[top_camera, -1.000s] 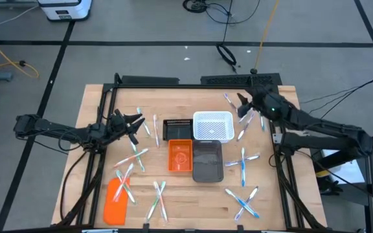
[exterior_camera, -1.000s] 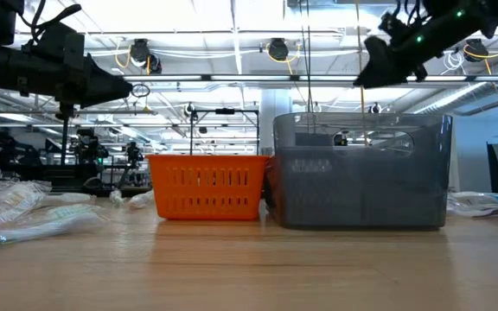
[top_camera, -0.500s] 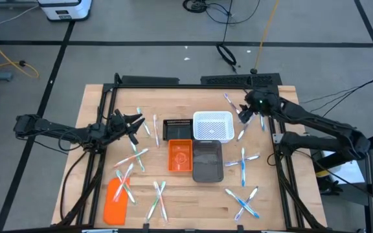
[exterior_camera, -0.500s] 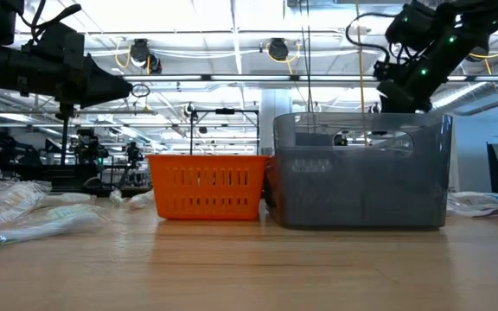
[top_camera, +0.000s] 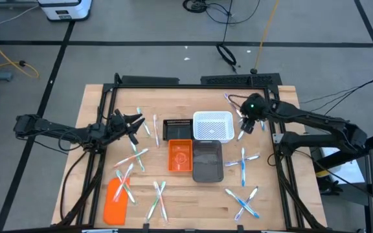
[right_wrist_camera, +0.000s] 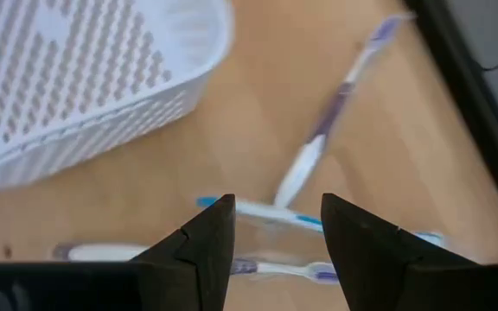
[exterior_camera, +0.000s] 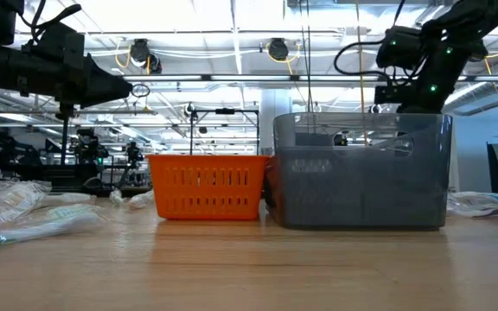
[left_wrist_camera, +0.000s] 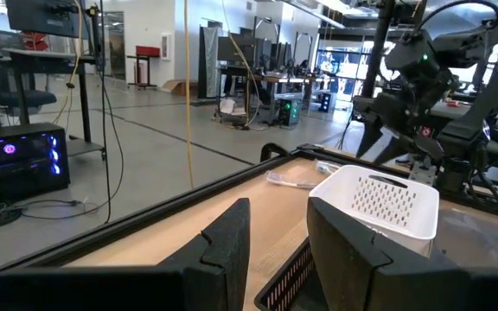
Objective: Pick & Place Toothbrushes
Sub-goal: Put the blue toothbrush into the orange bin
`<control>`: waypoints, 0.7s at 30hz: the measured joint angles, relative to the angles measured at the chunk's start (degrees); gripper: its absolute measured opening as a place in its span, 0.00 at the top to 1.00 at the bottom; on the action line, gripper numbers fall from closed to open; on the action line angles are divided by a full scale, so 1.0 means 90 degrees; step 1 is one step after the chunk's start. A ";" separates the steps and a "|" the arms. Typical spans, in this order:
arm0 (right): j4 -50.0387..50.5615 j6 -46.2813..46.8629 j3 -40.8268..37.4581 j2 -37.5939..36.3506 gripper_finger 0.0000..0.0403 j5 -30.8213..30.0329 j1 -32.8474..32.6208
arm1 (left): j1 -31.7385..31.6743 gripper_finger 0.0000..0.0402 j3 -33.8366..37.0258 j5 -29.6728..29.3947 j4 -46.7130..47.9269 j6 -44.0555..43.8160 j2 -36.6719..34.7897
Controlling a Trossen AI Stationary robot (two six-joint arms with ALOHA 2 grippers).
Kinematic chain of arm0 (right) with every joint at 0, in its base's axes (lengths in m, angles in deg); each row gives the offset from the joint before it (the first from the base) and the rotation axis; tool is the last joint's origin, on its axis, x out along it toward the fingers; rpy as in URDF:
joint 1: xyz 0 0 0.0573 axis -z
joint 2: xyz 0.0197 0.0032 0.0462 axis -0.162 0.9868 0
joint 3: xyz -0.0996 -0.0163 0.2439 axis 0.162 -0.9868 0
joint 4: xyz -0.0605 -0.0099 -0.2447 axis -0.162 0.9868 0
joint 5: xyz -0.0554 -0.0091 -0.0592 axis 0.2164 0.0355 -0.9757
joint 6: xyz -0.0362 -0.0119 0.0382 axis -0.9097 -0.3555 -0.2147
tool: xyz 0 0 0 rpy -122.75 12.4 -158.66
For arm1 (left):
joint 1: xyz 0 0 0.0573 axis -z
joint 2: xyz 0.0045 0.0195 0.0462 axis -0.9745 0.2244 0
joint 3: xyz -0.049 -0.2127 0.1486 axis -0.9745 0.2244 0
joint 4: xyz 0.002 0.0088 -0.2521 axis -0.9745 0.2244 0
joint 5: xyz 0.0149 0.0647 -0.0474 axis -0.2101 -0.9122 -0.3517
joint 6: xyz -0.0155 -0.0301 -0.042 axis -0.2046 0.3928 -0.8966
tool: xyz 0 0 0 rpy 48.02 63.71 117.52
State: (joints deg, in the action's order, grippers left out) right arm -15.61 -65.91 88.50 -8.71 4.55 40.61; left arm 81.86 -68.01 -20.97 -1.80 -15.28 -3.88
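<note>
Several thin white toothbrushes with blue, green or pink accents lie flat in scattered pairs on the wooden table (top_camera: 271, 194): by the left gripper (top_camera: 146, 124), left of the bins (top_camera: 131, 158), near the front edge (top_camera: 157, 197), and on the right (top_camera: 243, 162). My right gripper (top_camera: 244, 122) hangs open, pointing down, just right of the white basket (top_camera: 212, 125). In its wrist view the right gripper (right_wrist_camera: 275, 216) stands above a blue-tipped toothbrush (right_wrist_camera: 266, 212) and a purple one (right_wrist_camera: 335, 112). My left gripper (top_camera: 138, 122) waits open above the table's left part, its fingers (left_wrist_camera: 223, 242) apart.
A black basket (top_camera: 178, 129), an orange basket (top_camera: 180, 155) and a grey bin (top_camera: 207, 160) stand mid-table beside the white basket (right_wrist_camera: 76, 86). A flat orange lid (top_camera: 115, 200) lies near the front left. A black frame (top_camera: 173, 81) borders the table. In the low view the grey bin (exterior_camera: 361, 173) hides what lies behind it.
My right gripper has swung from the far right part of the table toward the white basket and the near edge, tipped over until it points down, and come lower above the toothbrushes beside the basket. The toothbrushes have stayed where they were.
</note>
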 joint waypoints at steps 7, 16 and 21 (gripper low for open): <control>0.0141 -0.0404 0.0000 0.0627 0.60 -0.0016 -0.0452 | 0.0000 0.71 0.0000 -0.0001 0.0002 0.0025 0.0000; -0.0057 -0.0891 0.0000 0.1237 0.60 -0.0215 -0.0593 | 0.0000 0.71 -0.0001 -0.0001 0.0003 0.0056 0.0001; -0.0245 -0.1174 0.0000 0.1381 0.60 -0.0526 -0.0590 | -0.0001 0.71 0.0000 0.0001 0.0005 0.0054 0.0001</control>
State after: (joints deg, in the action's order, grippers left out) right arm -17.81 -76.47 88.50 3.72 -0.19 35.30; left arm 81.85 -68.01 -20.96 -1.75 -14.79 -3.87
